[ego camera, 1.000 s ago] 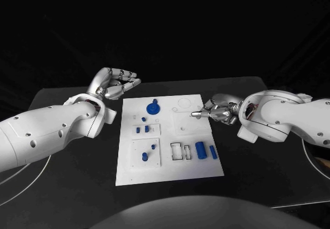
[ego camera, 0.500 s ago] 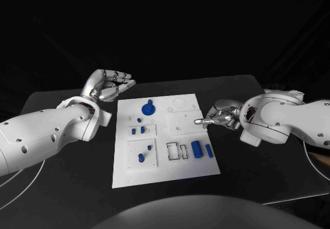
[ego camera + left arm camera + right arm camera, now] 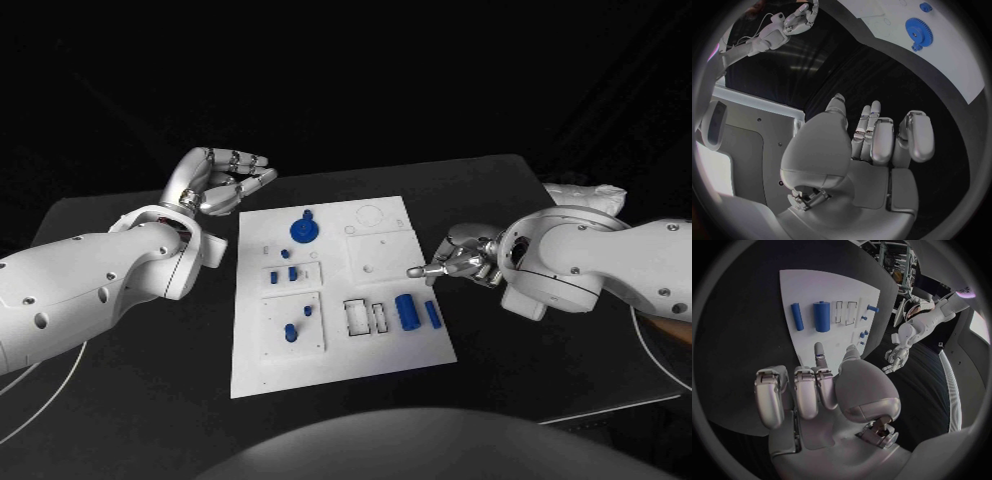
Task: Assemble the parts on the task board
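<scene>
On the left we saw the left hand (image 3: 219,182) raised above the black table (image 3: 130,370), just off the far left corner of the white board (image 3: 339,350). Its fingers were curled in toward the palm and held nothing (the left wrist view showed the same folded fingers (image 3: 879,142) with bare table beyond them).

In the middle lay the board, flat on the table. Near its far end we saw a blue gear (image 3: 303,231) with a small knob beside it. Below that, on the left side of the board, a few small blue pieces (image 3: 284,275) sat in a square recess, and more (image 3: 296,328) in a second recess nearer the robot. Toward the right edge we saw two empty rectangular slots, then a thick blue cylinder (image 3: 407,312) and a thinner blue rod (image 3: 433,314) lying side by side.

On the right, the right hand (image 3: 459,262) hung at the board's right edge, near the cylinder. Most of its fingers were curled in, one fingertip (image 3: 819,349) stretched out over the board's edge, and it gripped nothing.
</scene>
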